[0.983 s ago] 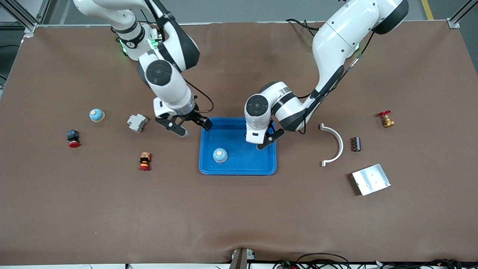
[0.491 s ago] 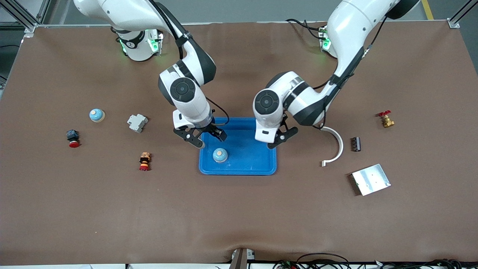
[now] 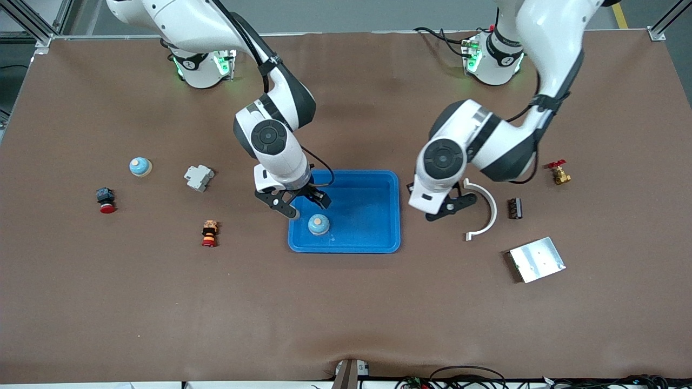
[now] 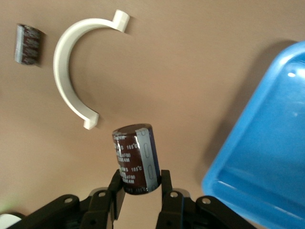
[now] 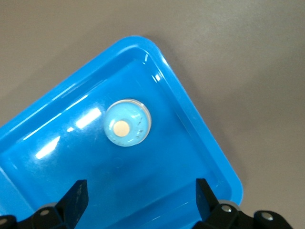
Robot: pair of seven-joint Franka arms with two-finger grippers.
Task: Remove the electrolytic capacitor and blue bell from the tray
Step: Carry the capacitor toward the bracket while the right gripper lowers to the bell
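A dark brown capacitor with a grey stripe is pinched between the fingers of the left gripper, which hangs over bare table between the blue tray and a white curved bracket. In the left wrist view the capacitor stands out past the fingertips, with the tray's edge to one side and the bracket just beside it.

A pale blue bell sits inside the tray, in the corner nearest the front camera at the right arm's end. The right gripper hovers over that end of the tray, well above the bell, its fingers spread wide with nothing between them. The right wrist view shows the bell lying free between the two spread fingers, apart from both.

There are two bells: the second bell rests on the desk toward the right arm's end. Near it lie a grey switch block, a black and red push button and a small orange and red stacked part.

Toward the left arm's end, past the bracket, lie a small dark ridged cylinder, possibly a second capacitor, a brass valve with a red handle and one metal plate.
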